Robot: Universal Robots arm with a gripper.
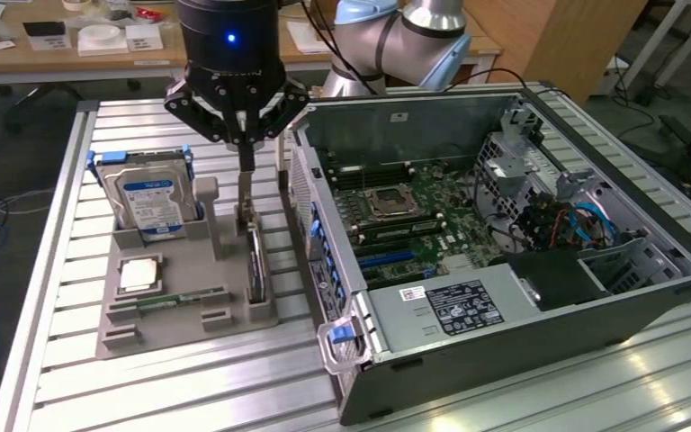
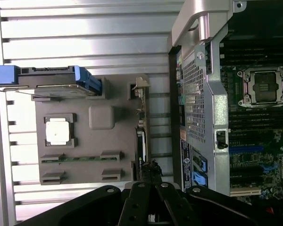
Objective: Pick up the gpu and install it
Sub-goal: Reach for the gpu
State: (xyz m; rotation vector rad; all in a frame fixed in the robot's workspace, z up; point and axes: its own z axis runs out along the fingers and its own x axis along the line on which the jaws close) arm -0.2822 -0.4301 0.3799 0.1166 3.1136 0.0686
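Observation:
The gpu (image 1: 253,247) is a thin black card standing on edge in a slot along the side of the grey parts holder (image 1: 183,315) nearest the case. A pale metal bracket sits at its far end. In the wrist view the gpu (image 2: 141,141) appears edge-on between the holder and the computer case. My gripper (image 1: 246,162) hangs above the card with its fingers (image 2: 142,200) drawn together, shut, and nothing visibly between them. The gpu rests in its slot.
The open computer case (image 1: 502,225) lies at the exterior view's right, with motherboard, CPU socket (image 1: 390,202) and blue slots (image 1: 384,261) exposed. The holder also carries a silver hard drive (image 1: 148,202), a CPU chip (image 1: 139,273) and a green memory stick (image 1: 183,299). A slatted metal table (image 1: 201,387) lies underneath.

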